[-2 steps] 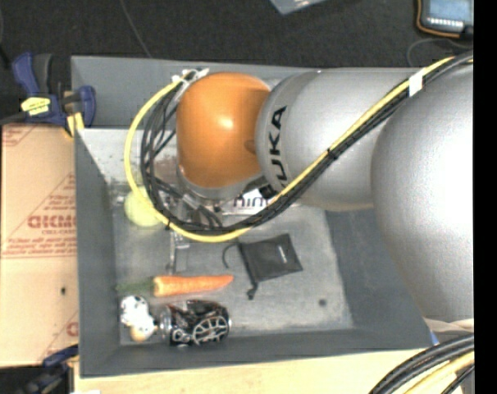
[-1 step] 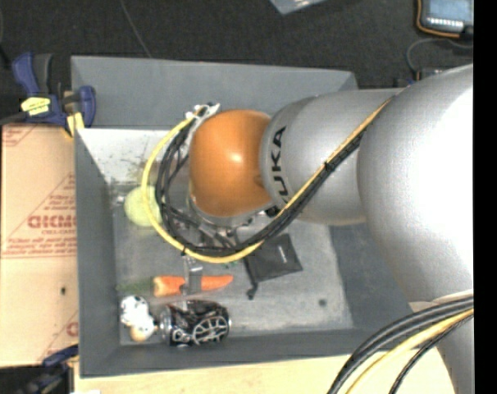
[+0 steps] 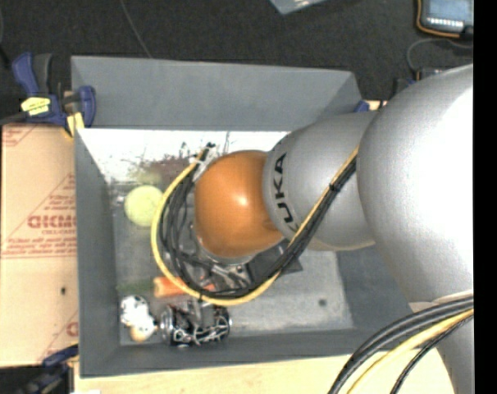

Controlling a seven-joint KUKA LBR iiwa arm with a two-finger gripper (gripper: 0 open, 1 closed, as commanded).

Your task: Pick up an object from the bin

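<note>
Gripper [image 3: 201,298] hanging low over bin [image 3: 94,245] near-left corner, wide or narrow: cannot tell | orange piece [image 3: 166,286], dark tangle [image 3: 196,327], white toy [image 3: 136,314] lying nearest; green ball [image 3: 142,205] apart | risk: crowding, likely pinching two things or slipping off

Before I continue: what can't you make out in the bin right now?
Middle of the bin floor, camera view: covered by the orange wrist cover and cables.
The orange thing at lower left: cables cross it; kind unclear.
The dark tangled thing by the near wall: too small to name.
</note>
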